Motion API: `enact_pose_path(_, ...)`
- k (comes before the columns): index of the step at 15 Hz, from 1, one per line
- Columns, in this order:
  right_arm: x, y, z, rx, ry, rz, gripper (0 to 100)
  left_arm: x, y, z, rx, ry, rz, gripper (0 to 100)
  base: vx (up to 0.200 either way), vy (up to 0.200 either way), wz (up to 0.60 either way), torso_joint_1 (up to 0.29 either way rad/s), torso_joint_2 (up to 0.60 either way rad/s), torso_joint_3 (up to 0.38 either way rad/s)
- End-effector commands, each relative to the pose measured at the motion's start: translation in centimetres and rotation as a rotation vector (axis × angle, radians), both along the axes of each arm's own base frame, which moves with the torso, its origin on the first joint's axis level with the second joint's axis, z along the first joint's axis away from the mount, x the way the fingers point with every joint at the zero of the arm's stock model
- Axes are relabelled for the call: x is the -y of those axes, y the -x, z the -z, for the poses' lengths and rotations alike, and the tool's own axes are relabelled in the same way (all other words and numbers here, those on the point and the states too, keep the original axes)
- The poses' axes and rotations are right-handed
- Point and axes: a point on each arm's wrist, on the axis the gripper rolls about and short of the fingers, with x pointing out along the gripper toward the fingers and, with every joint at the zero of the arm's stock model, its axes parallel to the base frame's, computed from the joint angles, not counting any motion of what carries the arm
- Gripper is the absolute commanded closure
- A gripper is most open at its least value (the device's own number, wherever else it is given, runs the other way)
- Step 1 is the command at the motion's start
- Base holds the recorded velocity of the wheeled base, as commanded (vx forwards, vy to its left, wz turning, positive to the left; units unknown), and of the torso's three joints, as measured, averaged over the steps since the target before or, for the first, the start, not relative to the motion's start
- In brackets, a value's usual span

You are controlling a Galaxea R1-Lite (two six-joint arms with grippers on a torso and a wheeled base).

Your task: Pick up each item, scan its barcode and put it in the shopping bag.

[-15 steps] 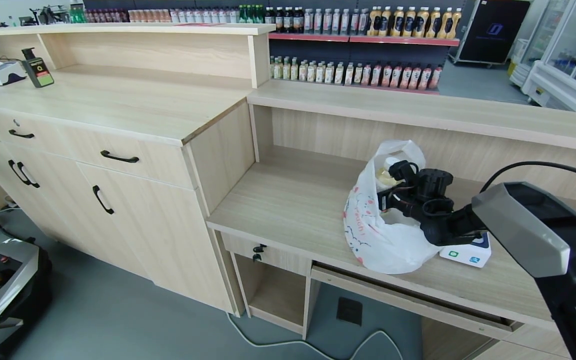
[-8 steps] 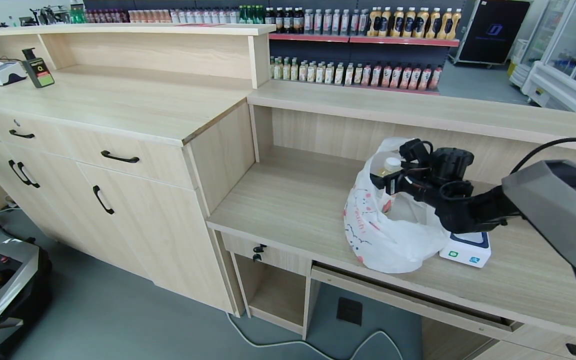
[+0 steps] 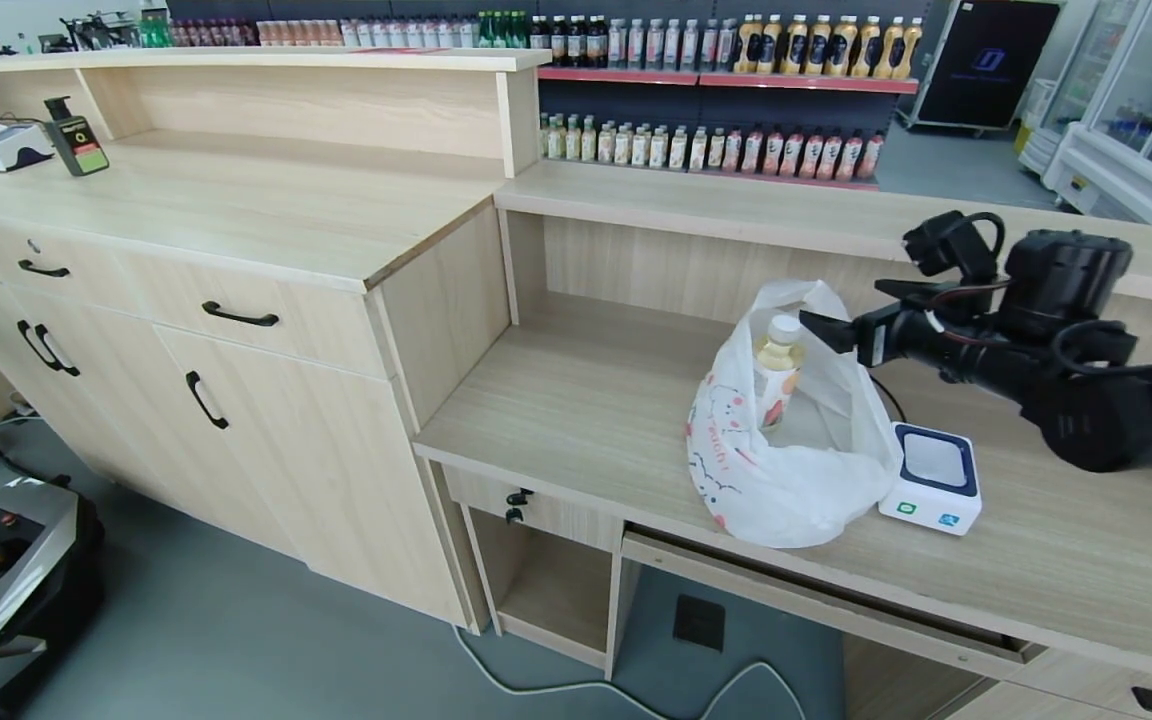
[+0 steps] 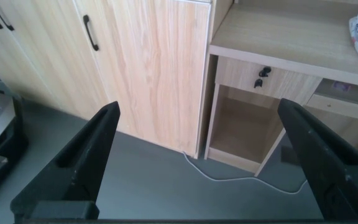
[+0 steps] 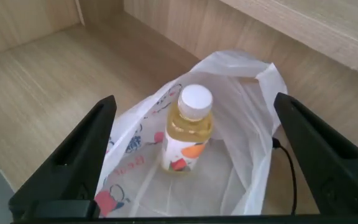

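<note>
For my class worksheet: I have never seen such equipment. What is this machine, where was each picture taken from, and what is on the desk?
This is a two-armed robot in a shop. The wide picture comes from a camera on its head; the other two from cameras on its wrists, looking out between the fingers. On the lower counter stand a white shopping bag with a bottle upright inside and a scanner beside it. The right end effector hovers open by the bag's mouth, holding nothing. The left end effector, open and empty, hangs over the floor.
</note>
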Motion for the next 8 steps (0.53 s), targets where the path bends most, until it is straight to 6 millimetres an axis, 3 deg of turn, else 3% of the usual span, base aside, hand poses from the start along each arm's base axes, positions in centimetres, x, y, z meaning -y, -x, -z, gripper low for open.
enact_pose_path(1, 2.1, 7.1, -3.1, 0.038, 0.0, 0.052, 0, 0.0, 0.0, 0.0, 0.0, 0.0, -0.001, 0, 0.0, 0.0, 0.0, 0.0, 0.0, 0.0)
enact_pose_path(2, 3.0, 7.9, -3.5, 0.029, 0.004, 0.096, 0, 0.0, 0.0, 0.0, 0.0, 0.0, -0.001, 0, 0.0, 0.0, 0.0, 0.0, 0.0, 0.0)
enact_pose_path(4, 5.7, 9.7, -5.0, 0.0, 0.017, 0.315, 0, 0.0, 0.0, 0.0, 0.0, 0.0, -0.001, 0, 0.0, 0.0, -0.6, 0.0, 0.0, 0.002)
enact_pose_path(7, 10.7, 11.9, -5.7, -0.117, 0.012, 0.524, 0, 0.0, 0.0, 0.0, 0.0, 0.0, 0.0, 0, 0.0, 0.0, -0.6, 0.001, 0.0, -0.001)
enact_pose_path(8, 11.3, 12.4, -6.0, -0.128, 0.009, 0.553, 0, 0.0, 0.0, 0.0, 0.0, 0.0, 0.0, 0, 0.0, 0.0, -0.6, -0.002, 0.0, 0.002)
